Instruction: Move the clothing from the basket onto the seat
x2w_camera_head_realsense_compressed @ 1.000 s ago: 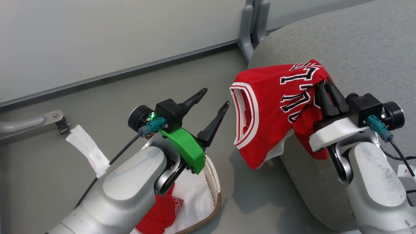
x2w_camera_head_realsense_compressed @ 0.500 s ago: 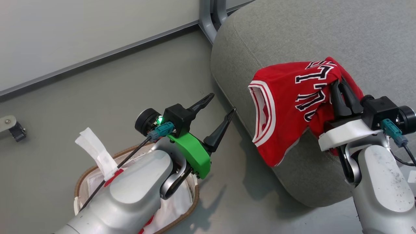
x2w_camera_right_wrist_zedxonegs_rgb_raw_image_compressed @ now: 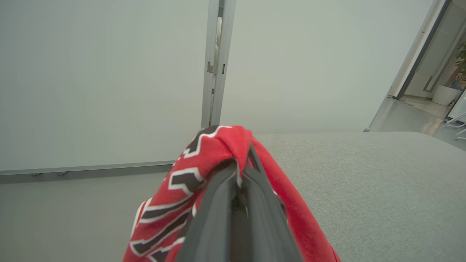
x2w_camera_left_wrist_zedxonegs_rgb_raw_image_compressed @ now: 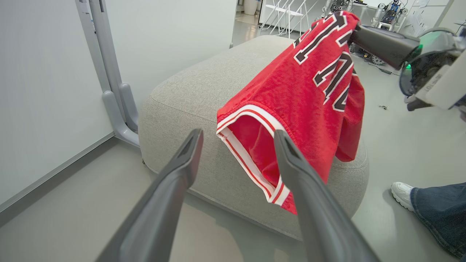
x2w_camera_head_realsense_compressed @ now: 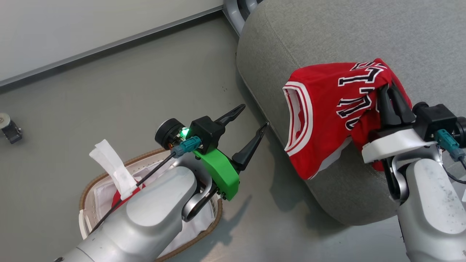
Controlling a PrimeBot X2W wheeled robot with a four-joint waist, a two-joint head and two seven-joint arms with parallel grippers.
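- my right gripper (x2w_camera_head_realsense_compressed: 389,90) clenches the jersey (x2w_camera_head_realsense_compressed: 324,105), hanging past the seat (x2w_camera_head_realsense_compressed: 291,40) edge.
- my left gripper (x2w_camera_head_realsense_compressed: 255,115) gapes empty (bare floor (x2w_camera_head_realsense_compressed: 145,91) beneath) between basket (x2w_camera_head_realsense_compressed: 217,218) and seat.

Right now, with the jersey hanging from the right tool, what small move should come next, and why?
Probably carry the jersey further over the seat before opening: the right tool is shut on it, and its lower half hangs past the seat's edge.
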